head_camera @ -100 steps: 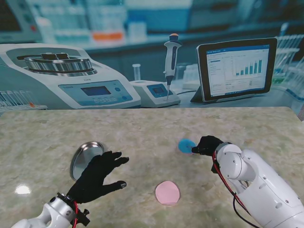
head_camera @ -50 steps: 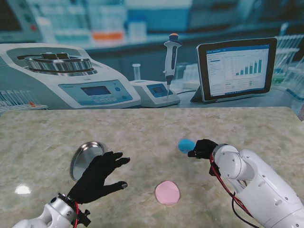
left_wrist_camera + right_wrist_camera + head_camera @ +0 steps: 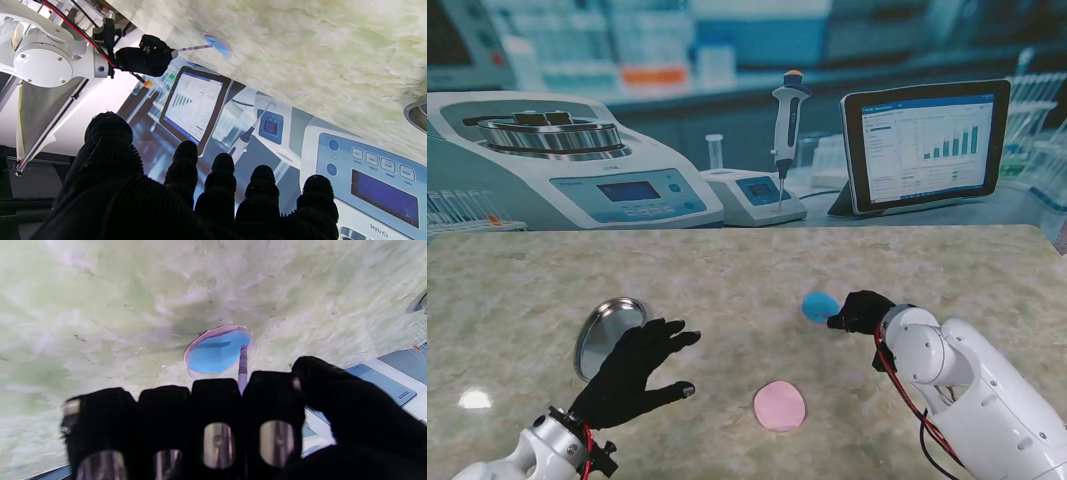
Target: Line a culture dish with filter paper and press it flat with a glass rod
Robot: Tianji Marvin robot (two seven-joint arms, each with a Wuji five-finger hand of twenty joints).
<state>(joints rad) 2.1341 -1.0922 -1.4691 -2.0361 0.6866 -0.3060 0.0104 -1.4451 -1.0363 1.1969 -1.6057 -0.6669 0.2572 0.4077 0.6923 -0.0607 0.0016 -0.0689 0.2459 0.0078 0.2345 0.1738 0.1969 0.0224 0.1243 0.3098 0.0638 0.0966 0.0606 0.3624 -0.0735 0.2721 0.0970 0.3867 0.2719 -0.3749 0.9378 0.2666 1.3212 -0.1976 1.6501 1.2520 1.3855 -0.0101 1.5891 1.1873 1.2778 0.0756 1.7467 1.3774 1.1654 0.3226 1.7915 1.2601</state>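
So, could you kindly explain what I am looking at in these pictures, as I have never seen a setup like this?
This is a robot with two arms, each ending in a black-gloved five-finger hand. One picture looks down at the marble-patterned table from a stand above the robot's shoulders; the other two come from a camera on each wrist and appear upside down.

On the table lie a round metal lid on the left, a pink filter paper nearer to me, and a culture dish lined with blue filter paper. The lab equipment behind looks like a printed backdrop.

The right hand has its fingers closed on a thin glass rod, whose tip reaches the blue paper in the dish. The left hand is open by the lid, holding nothing.
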